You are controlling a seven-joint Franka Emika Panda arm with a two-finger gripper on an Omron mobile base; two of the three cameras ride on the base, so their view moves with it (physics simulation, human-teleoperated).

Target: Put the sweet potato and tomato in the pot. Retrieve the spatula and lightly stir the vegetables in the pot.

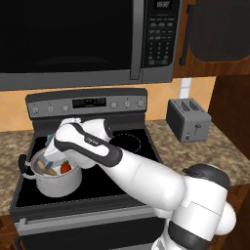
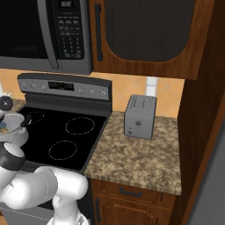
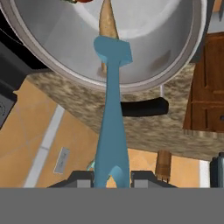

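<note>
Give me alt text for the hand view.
The gripper holds the blue spatula by its handle, blade reaching into the steel pot against the sweet potato. A sliver of the tomato shows at the top edge.

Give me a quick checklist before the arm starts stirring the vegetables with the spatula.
1. Spatula held in the end effector: ok, the handle sits between the finger tips.
2. Spatula blade inside the pot: ok, in the hand view its head lies over the pot's interior.
3. Sweet potato in the pot: ok, right beside the blade.
4. Tomato in the pot: ok, red shows inside the rim.
5. Pot seated on the stove: ok, on the front left burner.
6. Blade touching the pot's bottom: cannot tell.
</note>
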